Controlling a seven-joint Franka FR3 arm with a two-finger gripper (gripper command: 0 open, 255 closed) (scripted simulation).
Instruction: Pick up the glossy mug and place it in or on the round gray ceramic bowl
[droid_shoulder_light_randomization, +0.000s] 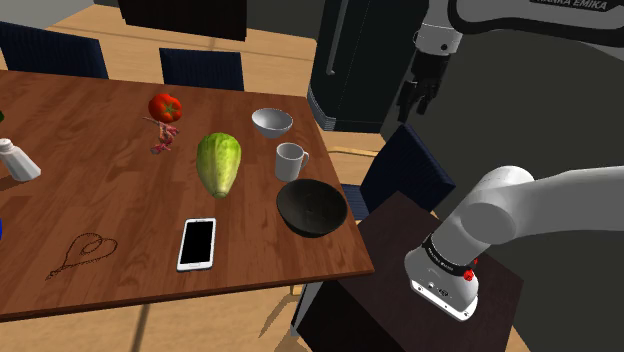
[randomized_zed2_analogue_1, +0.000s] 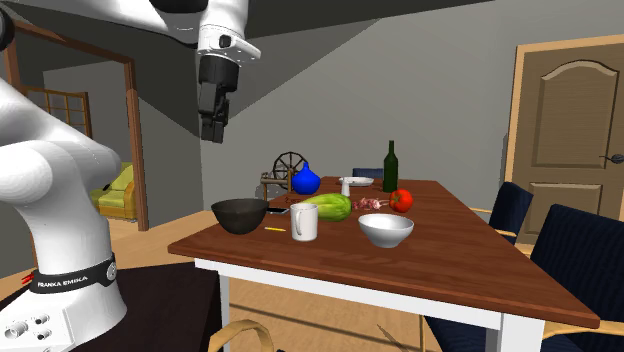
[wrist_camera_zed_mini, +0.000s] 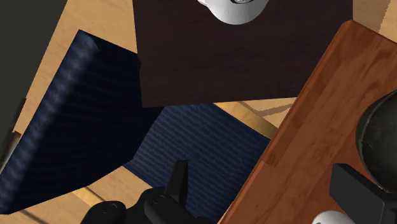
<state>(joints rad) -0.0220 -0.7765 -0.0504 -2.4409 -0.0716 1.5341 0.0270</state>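
Two bowls flank the white mug (droid_shoulder_light_randomization: 290, 160), upright near the surface (droid_shoulder_light_randomization: 100, 170) edge facing the stand (droid_shoulder_light_randomization: 400, 255): a dark bowl (droid_shoulder_light_randomization: 312, 207) just beside it, a pale grey bowl (droid_shoulder_light_randomization: 272, 122) toward the far corner. Your gripper (droid_shoulder_light_randomization: 412, 104) hangs high beyond that edge, probably since no approach has begun; the wrist view settles what the shoulder view leaves unclear, its fingers (wrist_camera_zed_mini: 180, 181) apart and empty above a blue chair (wrist_camera_zed_mini: 191, 133).
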